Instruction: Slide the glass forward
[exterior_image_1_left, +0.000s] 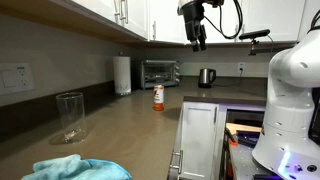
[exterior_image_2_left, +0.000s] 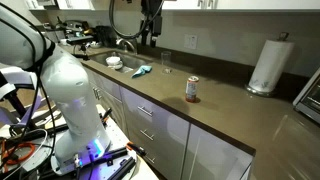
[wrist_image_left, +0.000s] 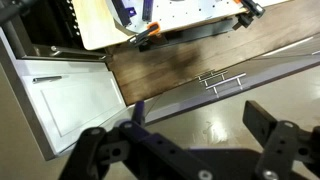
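Kitchen counter (exterior_image_1_left: 130, 128); claw (exterior_image_1_left: 197, 43) high (jaws apart)

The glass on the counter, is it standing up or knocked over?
Upright: the glass stands on its base on the counter, sides vertical, open rim on top.

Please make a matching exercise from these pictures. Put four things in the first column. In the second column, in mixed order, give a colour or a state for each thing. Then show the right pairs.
Column 1
1. glass
2. can
3. cloth
4. gripper

Column 2
A. light blue, crumpled
B. open, raised, holding nothing
C. clear, standing upright
D. white and orange, metal top

Right pairs: 1-C, 2-D, 3-A, 4-B
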